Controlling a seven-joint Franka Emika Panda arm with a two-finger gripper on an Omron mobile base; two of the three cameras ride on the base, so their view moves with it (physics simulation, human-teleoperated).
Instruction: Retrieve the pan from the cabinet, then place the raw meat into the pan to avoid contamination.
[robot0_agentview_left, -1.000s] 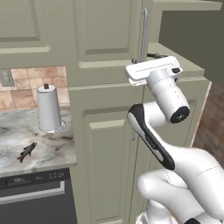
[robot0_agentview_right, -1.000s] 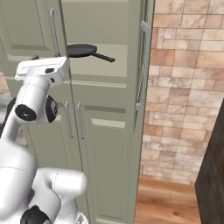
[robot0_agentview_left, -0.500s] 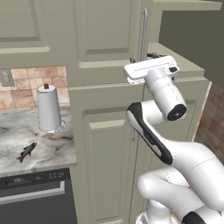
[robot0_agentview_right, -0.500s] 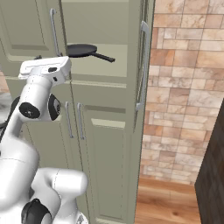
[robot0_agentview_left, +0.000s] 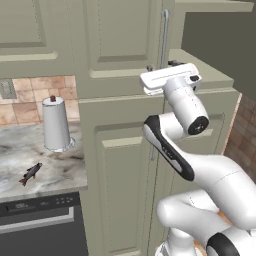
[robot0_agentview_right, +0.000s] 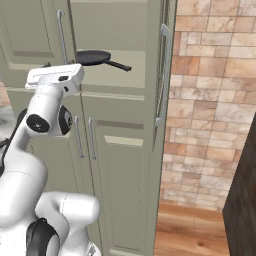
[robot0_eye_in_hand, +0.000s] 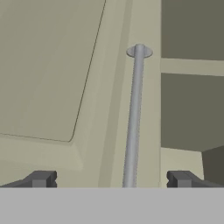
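The tall sage-green cabinet (robot0_agentview_left: 120, 35) has its right upper door swung open (robot0_agentview_right: 166, 60). Inside, the dark pan (robot0_agentview_right: 94, 56) rests on a shelf, its thin handle pointing right. My gripper (robot0_agentview_left: 161, 66) is open at the lower end of the left door's silver bar handle (robot0_agentview_left: 164, 32). In the hand view that bar (robot0_eye_in_hand: 133, 122) runs between the fingertips (robot0_eye_in_hand: 41, 178), a little right of the gripper (robot0_eye_in_hand: 111, 179) middle, with the dark cabinet inside to its right. The raw meat, a small dark fish (robot0_agentview_left: 30, 172), lies on the marble counter (robot0_agentview_left: 55, 170) at the left.
A paper-towel roll (robot0_agentview_left: 56, 124) stands on the counter behind the fish. A dark dishwasher front (robot0_agentview_left: 40, 220) sits below the counter. Lower cabinet doors with bar handles (robot0_agentview_right: 84, 137) are shut. A brick wall (robot0_agentview_right: 210, 100) and wooden floor (robot0_agentview_right: 195, 230) lie to the right.
The hand has crept slightly toward the left door's handle. Pan, fish and doors have not moved.
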